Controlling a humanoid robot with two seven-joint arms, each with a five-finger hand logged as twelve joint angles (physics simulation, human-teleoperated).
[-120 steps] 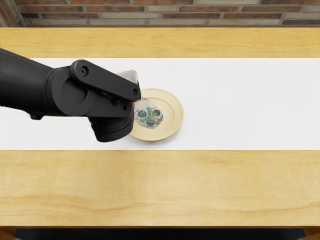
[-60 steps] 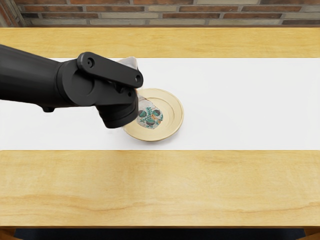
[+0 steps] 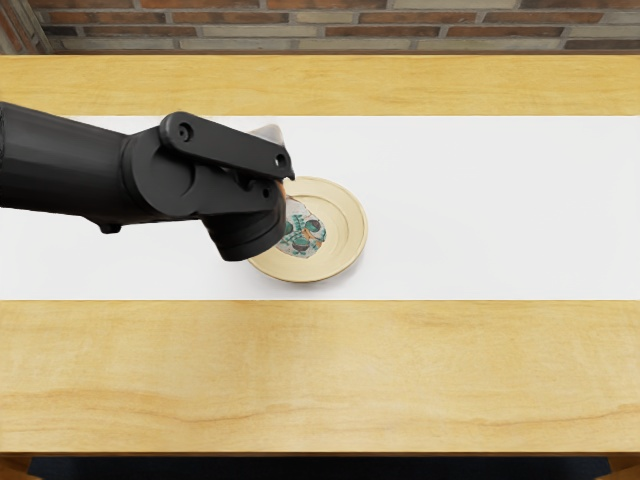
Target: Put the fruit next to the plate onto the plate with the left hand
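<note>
Just beyond robot hand (image 3: 240,212), fruit (image 3: 269,133) peeks.

Rendered setting of domestic dining kind: a light wooden table (image 3: 320,380) carries a white runner (image 3: 480,200) and a patterned yellow plate (image 3: 345,215), and a red brick wall (image 3: 400,25) runs behind.

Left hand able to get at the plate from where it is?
Probably yes: the left hand hangs over the left rim of the plate, and nothing shows between them on that side.
</note>
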